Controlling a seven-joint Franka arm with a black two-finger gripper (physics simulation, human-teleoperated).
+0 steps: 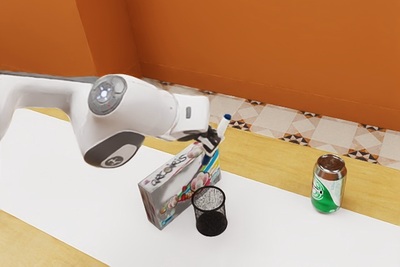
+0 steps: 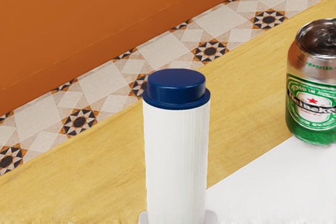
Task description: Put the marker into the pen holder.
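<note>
My gripper (image 1: 212, 139) is shut on the white marker (image 1: 222, 128), holding it around the middle. The marker leans a little, its blue top end up and its dark blue lower end above the pen holder's far side, apart from the holder. The black mesh pen holder (image 1: 210, 222) stands upright on the white table runner, with its mouth facing up. In the wrist view the marker (image 2: 176, 156) rises between the fingertips of my gripper (image 2: 177, 217), one at each side of it.
A colourful box (image 1: 172, 189) stands on edge right beside the pen holder, under the hand. A green and silver can (image 1: 328, 184) stands toward the exterior view's right, also seen as the can (image 2: 315, 85) in the wrist view.
</note>
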